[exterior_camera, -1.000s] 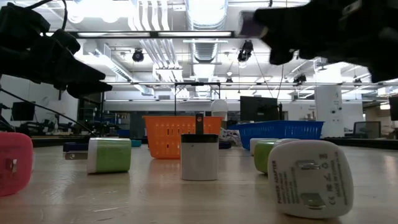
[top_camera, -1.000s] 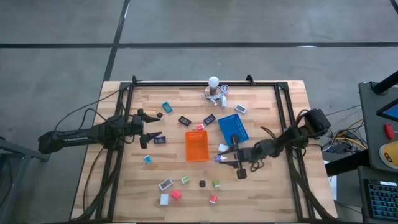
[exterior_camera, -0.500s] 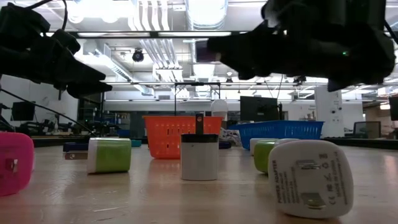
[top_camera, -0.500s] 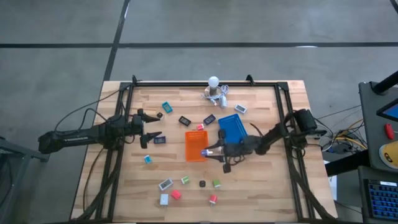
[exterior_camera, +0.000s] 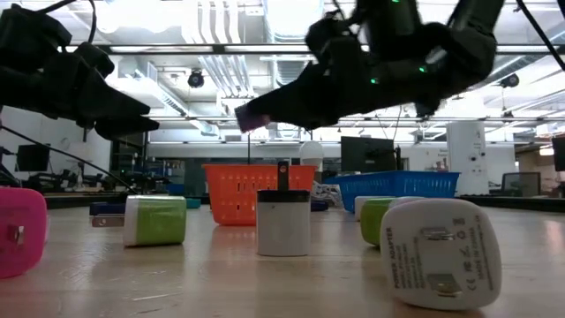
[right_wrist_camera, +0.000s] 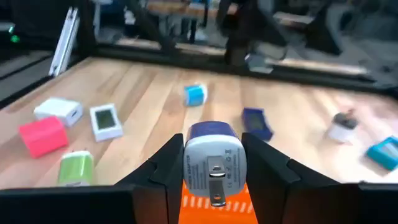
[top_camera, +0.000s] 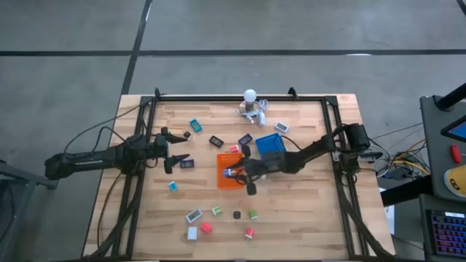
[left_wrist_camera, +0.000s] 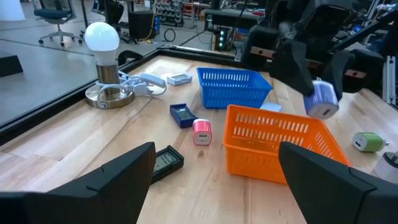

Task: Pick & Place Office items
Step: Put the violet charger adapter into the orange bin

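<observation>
1 rounded purple-topped charger [right_wrist_camera: 211, 163] clamped over slatted orange tray [left_wrist_camera: 273, 144]

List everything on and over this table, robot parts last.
Table: one, wooden, black-framed.
Orange tray: one, table centre.
Blue tray: one, beside the orange one, on the right arm's side.
Bulb lamp: one, white, far edge.
Charger: one, purple-white, held above the orange tray.
Loose office items: roughly fifteen; black, white, teal, pink, red, green; scattered around the trays.
Left gripper: jaws open, left side.
Right gripper: jaws shut on charger, over the orange tray.
</observation>
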`<state>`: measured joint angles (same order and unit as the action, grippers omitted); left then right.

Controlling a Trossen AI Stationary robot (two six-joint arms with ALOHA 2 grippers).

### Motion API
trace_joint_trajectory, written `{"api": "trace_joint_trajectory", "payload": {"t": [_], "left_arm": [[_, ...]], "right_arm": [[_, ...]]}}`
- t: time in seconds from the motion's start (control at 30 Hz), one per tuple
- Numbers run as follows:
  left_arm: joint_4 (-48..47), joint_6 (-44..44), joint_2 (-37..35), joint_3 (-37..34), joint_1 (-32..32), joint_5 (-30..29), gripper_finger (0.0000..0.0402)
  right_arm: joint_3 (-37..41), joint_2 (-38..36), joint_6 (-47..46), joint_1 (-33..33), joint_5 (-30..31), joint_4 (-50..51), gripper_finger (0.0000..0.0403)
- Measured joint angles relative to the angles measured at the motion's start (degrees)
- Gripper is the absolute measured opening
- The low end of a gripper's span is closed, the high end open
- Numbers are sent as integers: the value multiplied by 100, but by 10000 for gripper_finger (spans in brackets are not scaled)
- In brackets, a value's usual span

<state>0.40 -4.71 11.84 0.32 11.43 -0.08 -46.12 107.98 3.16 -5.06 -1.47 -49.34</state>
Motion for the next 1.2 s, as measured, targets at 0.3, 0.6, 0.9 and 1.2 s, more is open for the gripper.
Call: {"api": "trace_joint_trajectory", "payload": {"t": [0.3,0.6,0.9,1.2], "left_arm": [[0,0,0,0,-1,-1,346],[-2,0,0,0,-1,1,346],[-2,0,0,0,-1,1,346],[-2,-17,0,0,0,1,346]], "right_arm": [[-962,-1,127,94,-42,2243,123],[-1089,-2,170,101,-51,2389,123],[-1083,-2,171,101,-49,2387,123],[-1460,-16,33,141,-65,3817,123]]}}
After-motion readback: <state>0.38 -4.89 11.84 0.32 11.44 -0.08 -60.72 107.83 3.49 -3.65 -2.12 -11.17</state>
